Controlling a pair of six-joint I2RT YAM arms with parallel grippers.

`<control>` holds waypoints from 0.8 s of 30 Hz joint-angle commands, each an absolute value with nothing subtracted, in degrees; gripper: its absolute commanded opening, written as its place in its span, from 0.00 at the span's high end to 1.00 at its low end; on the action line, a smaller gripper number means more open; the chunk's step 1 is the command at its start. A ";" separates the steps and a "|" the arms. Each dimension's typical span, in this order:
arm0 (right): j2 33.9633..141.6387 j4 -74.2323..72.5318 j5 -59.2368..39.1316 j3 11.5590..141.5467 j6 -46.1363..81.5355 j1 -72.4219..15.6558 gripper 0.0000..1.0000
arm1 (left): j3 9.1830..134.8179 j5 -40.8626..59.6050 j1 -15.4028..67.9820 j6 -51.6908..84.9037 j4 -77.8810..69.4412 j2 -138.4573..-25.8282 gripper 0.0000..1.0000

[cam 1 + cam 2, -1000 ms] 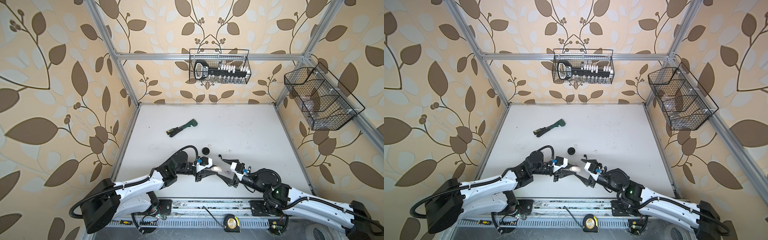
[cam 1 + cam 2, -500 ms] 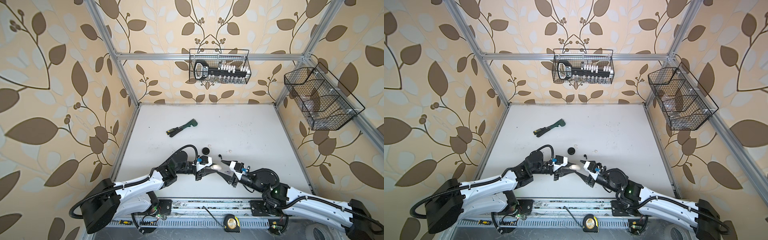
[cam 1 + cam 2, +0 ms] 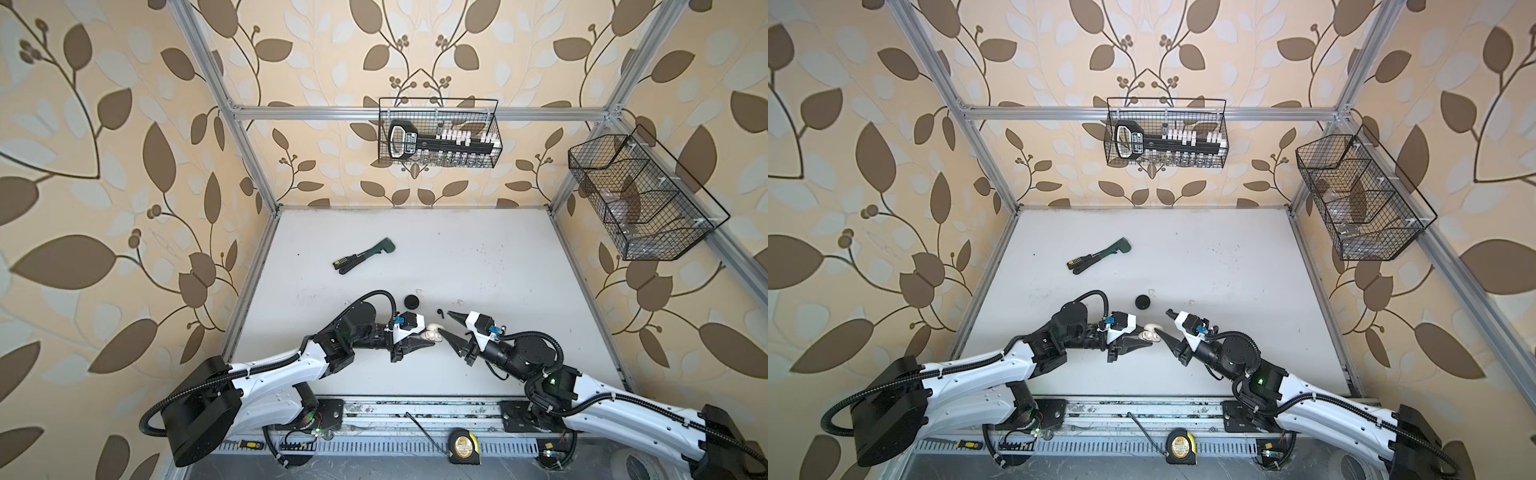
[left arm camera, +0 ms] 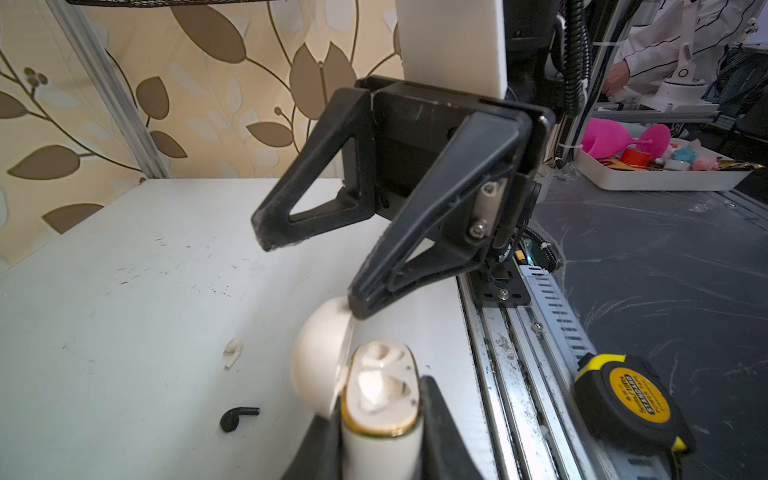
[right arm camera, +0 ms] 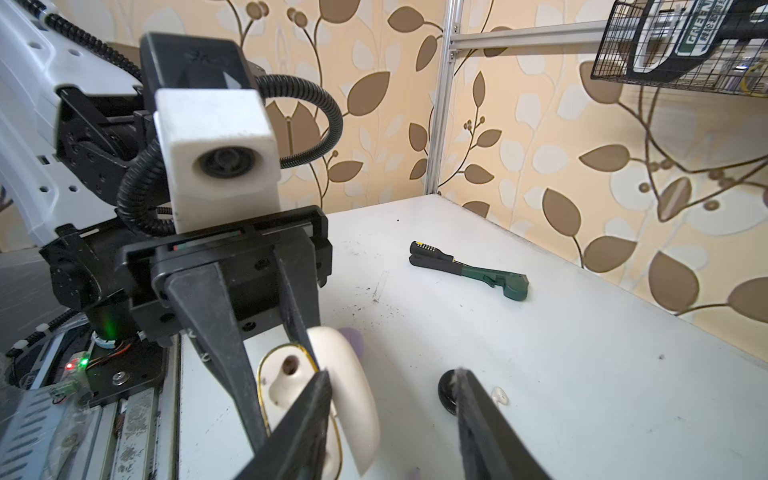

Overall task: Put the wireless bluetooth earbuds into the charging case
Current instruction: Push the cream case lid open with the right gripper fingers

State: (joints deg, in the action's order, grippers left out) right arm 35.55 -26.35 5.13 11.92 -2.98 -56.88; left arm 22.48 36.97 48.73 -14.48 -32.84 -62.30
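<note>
Lower centre in both top views, the left pincer (image 3: 429, 341) grips the open white charging case (image 3: 433, 331). The right pincer (image 4: 313, 276) stands apart, one fingertip (image 4: 362, 302) touching the lid. A black earbud (image 3: 439, 312) lies nearby on the bench (image 3: 498, 270).

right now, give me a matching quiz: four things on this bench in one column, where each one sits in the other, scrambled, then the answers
Things
1. white charging case
2. black earbud
3. tape measure
4. green-handled wrench

Places
a. alone toward the back of the table
b. on the front rail, off the table
c. clamped in the left tool, lid open
d. lying on the table close to the right tool

Pairs: 1-c, 2-d, 3-b, 4-a
</note>
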 commanded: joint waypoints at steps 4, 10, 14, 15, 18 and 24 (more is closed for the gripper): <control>35.82 -25.68 10.11 11.33 -1.86 -56.05 0.50 | 21.47 40.81 49.66 -14.18 -38.69 -61.08 1.00; 35.52 -24.48 11.99 11.95 -0.11 -55.39 0.49 | 19.24 39.40 49.66 -12.57 -44.41 -61.35 1.00; 35.09 -23.97 12.30 12.19 0.64 -55.23 0.48 | 17.63 37.85 49.66 -11.03 -48.76 -62.11 1.00; 34.77 -23.92 12.31 12.20 0.95 -55.28 0.48 | 17.21 37.58 49.64 -10.73 -50.17 -62.58 1.00; 34.12 -23.66 12.40 12.46 2.02 -55.25 0.47 | 16.17 37.45 49.57 -9.30 -54.50 -64.32 1.00; 33.64 -22.61 13.99 13.18 4.49 -55.22 0.38 | 14.62 36.70 49.57 -7.41 -61.32 -66.86 1.00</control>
